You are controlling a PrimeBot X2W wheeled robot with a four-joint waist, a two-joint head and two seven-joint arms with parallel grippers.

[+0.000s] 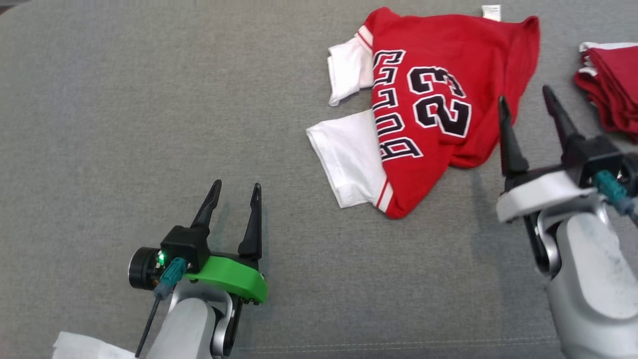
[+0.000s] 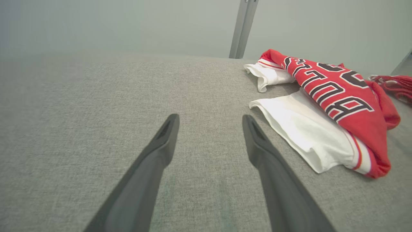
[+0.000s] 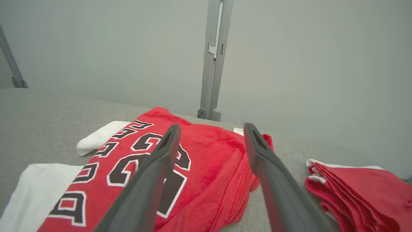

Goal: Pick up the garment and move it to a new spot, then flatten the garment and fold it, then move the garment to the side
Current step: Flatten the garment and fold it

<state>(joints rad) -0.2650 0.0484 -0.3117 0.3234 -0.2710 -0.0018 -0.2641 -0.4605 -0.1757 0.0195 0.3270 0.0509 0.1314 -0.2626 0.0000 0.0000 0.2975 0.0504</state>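
- Our left jaws stand apart, empty, over the grey cloth counter [image 1: 124,99], well apart from the garment.
- The garment [image 1: 473,50], a red jersey with white sleeves, lies rumpled right of centre; we judge it light and limp, best pinched at a hem corner.
- Our right jaws gape empty just beside its right edge.
- A folded red stack [image 1: 610,85] sits far right; pale wall and metal post [image 3: 214,58] behind.

The surface [image 1: 124,99] lies open across the left half and lower middle of the head view. The crumpled garment [image 1: 438,99] blocks the upper right, and a folded red stack [image 1: 613,85] crowds the right edge.
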